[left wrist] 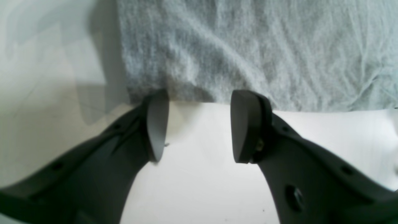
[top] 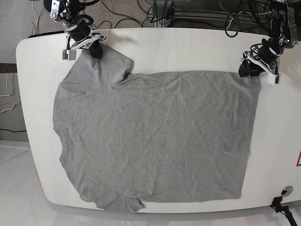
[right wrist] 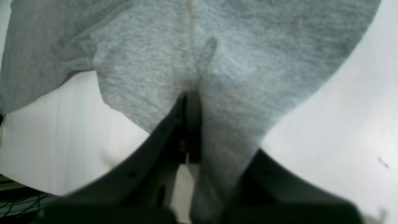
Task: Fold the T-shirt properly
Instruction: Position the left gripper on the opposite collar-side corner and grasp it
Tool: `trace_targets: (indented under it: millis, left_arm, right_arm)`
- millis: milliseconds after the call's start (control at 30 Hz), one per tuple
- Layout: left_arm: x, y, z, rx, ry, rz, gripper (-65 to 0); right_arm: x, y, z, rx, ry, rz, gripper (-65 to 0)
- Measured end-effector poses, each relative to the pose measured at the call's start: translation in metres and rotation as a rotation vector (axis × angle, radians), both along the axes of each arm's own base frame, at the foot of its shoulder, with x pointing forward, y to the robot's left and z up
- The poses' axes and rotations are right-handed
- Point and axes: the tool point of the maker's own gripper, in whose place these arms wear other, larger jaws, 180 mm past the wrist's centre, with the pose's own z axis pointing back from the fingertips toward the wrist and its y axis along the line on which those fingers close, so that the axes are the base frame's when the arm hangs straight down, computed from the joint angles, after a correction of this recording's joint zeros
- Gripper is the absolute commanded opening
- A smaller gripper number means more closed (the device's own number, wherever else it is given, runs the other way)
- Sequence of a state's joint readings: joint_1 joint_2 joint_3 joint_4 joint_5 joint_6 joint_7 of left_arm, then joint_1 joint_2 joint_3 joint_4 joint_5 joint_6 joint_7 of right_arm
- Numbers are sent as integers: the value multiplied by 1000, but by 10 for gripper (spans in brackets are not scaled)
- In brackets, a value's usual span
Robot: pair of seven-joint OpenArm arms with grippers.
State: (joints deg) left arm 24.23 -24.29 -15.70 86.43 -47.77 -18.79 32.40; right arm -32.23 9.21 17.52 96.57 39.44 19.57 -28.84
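Across the white table (top: 188,47): grey T-shirt (top: 155,136) lay flat. Upper left, right gripper (right wrist: 189,102) was clamped on its sleeve; upper right, left gripper (left wrist: 199,124) stood parted, empty, at the hem corner.

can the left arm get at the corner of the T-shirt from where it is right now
Probably yes. The left gripper stands open just off the T-shirt hem, over bare table, with the fabric edge right ahead of its fingertips and nothing between.

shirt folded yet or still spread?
Spread. The T-shirt lies as one flat layer across the table, both sleeves out, no fold visible.
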Motion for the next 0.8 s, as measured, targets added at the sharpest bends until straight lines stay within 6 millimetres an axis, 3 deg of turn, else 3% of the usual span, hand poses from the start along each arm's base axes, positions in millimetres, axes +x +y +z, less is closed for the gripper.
trace_targets:
  millis: [167,400,433,633,667,800]
  left_arm:
    - [3,0,-1,-14,-19,23,-451]
    - [3,-7,-4,-45,-31,14,-498]
    - [3,-9,-5,-47,-29,5,-477]
    - [-3,-11,-2,-32,-16,-54,-529]
    - [-4,-9,-2,-15,-20,-58,-494]
    - [-2,-18,-4,-53,-43,-16,-492]
  right_arm:
    - [0,0,0,0,1,1,-650]
    - [0,0,0,0,2,2,-650]
    - [0,0,0,0,2,2,-650]
    - [4,1,2,-8,-2,12,-650]
    - [4,1,2,-10,-2,14,-649]
    - [6,2,1,4,-15,-5,-649]
